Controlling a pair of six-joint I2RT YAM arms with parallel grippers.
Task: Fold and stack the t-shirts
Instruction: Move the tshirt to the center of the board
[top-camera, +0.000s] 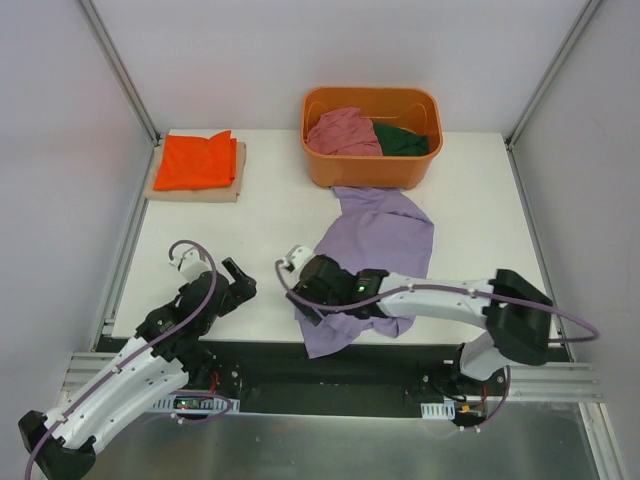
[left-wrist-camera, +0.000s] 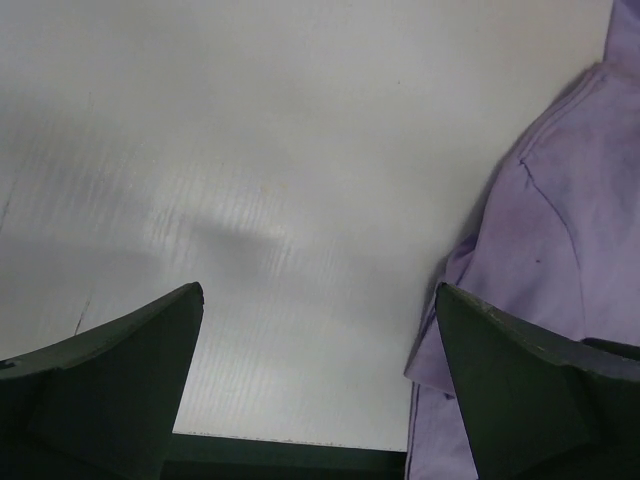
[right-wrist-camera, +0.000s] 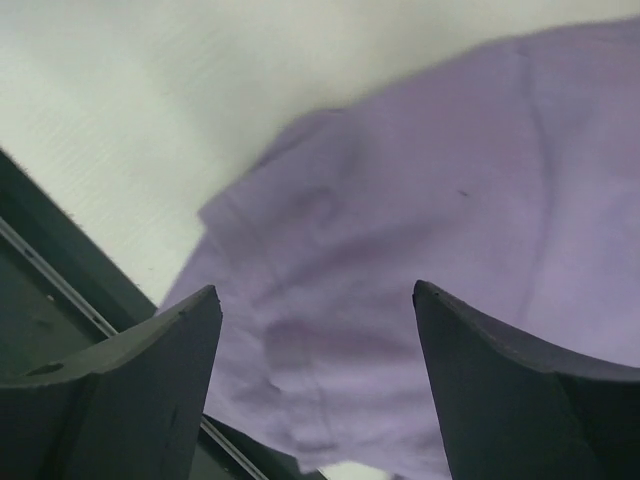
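- The left claw (top-camera: 230, 285) is released, its jaws spread wide with only bare tabletop (top-camera: 270, 215) between them.
- To that claw's right, just beside its right finger (left-wrist-camera: 520, 390), lies the edge of the lavender t-shirt (left-wrist-camera: 560, 230).
- The right claw (top-camera: 305, 295) is also released (jaws wide, nothing pinched) and hovers low over the lavender t-shirt's near left corner.
- In the right wrist view the purple cloth (right-wrist-camera: 430, 180) fills the gap between the fingers and spreads beyond them.
- Ahead of the right claw the t-shirt runs rumpled up to the foot of the orange tub (top-camera: 370, 95). Behind the claw its hem slips over the tabletop's near edge.
- The pink t-shirt (top-camera: 340, 130) and green t-shirt (top-camera: 403, 140) sit bunched in the tub.
- Far ahead of the left claw, a folded orange t-shirt (top-camera: 197, 160) rests on a tan layer (top-camera: 195, 192).
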